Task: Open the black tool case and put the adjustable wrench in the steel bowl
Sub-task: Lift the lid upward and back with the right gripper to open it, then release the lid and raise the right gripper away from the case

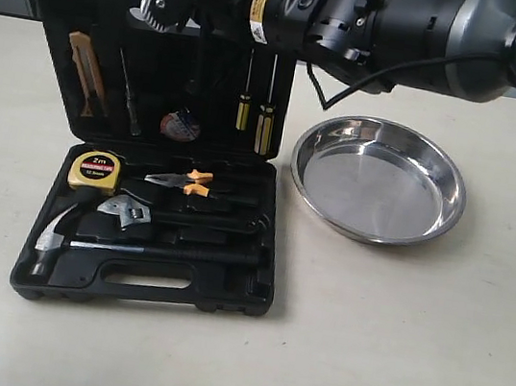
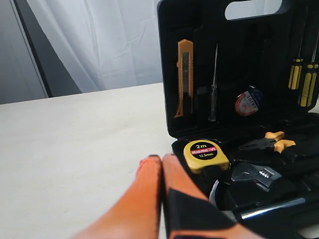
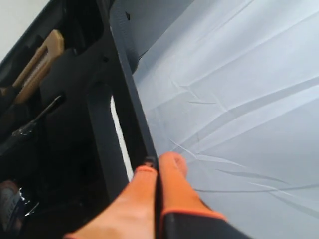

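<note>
Exterior view: 1 adjustable wrench, 1 steel bowl, 1 case; 2 end effectors narrow

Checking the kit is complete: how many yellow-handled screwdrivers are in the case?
2. Both sit side by side at the right of the open lid: one screwdriver, a second screwdriver right of it. The arm hides the lid's top; more may be hidden.

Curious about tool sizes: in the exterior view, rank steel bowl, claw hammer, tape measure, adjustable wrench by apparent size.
1. steel bowl
2. claw hammer
3. adjustable wrench and tape measure: alike; wrench's black handle hardly shows.
</note>
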`<state>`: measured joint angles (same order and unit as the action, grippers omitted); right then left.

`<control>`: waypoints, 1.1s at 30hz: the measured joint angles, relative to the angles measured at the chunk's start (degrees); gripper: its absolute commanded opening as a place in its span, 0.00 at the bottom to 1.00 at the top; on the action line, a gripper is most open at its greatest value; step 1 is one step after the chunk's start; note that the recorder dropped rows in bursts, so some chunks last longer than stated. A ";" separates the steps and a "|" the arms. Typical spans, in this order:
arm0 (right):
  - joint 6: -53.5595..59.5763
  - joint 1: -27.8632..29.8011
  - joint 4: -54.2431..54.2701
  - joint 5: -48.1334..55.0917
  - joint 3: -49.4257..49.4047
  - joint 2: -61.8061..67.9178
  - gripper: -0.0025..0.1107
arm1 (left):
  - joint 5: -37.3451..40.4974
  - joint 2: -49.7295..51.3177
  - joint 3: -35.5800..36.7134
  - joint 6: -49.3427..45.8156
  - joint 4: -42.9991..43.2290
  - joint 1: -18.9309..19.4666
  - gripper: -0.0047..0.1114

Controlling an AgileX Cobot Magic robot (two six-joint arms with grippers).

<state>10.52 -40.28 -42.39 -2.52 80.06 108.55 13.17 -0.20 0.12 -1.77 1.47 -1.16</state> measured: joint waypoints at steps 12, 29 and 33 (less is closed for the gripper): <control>0.12 4.32 3.03 0.16 0.95 2.04 0.01 | 0.00 0.00 0.00 0.00 0.00 0.00 0.04; -0.08 8.72 22.48 29.89 15.09 3.78 0.02 | 0.00 0.00 0.00 0.00 0.00 0.00 0.04; -0.08 8.72 24.22 42.92 16.42 3.78 0.01 | 0.00 0.00 0.00 0.00 0.00 0.00 0.04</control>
<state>10.44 -31.56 -18.18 40.40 96.48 112.34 13.17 -0.20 0.12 -1.77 1.47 -1.16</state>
